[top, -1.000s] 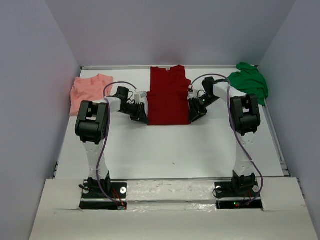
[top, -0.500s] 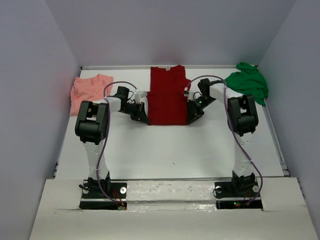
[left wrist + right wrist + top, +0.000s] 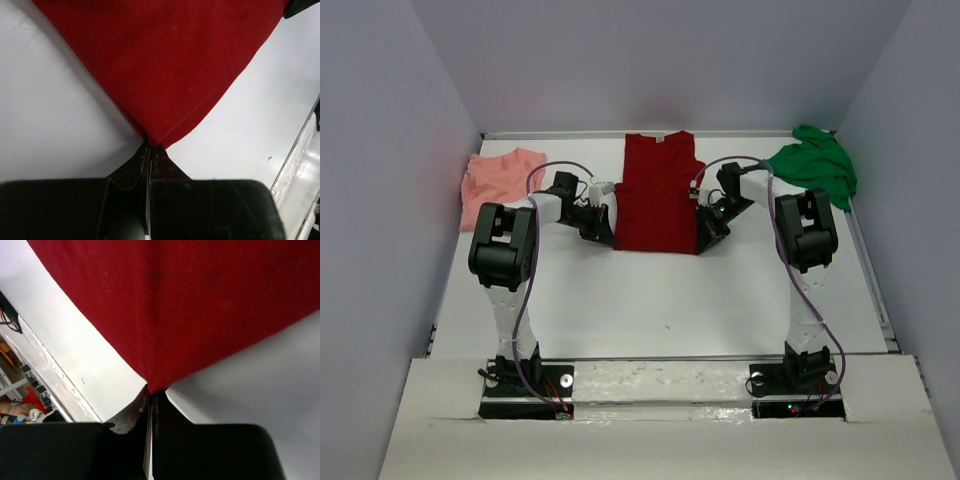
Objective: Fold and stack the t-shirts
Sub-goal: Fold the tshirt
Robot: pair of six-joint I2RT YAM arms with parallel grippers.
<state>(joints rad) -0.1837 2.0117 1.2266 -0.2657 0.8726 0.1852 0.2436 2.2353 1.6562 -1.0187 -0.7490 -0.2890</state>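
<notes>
The red shirt [image 3: 658, 195] lies flat, centred against the table's [image 3: 660, 300] far edge. My left claw [image 3: 150, 150] and right claw [image 3: 151, 395] each pinch a near corner — I'd lift both evenly, keeping the hem taut. The pink shirt [image 3: 498, 180] sits in the far-left corner, the green shirt [image 3: 817, 165] far-right.

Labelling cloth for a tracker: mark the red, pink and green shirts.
dark red shirt [image 3: 658, 195], top view, its flat middle.
salmon-pink shirt [image 3: 495, 185], top view, its middle.
bright green shirt [image 3: 817, 165], top view, its crumpled middle.
</notes>
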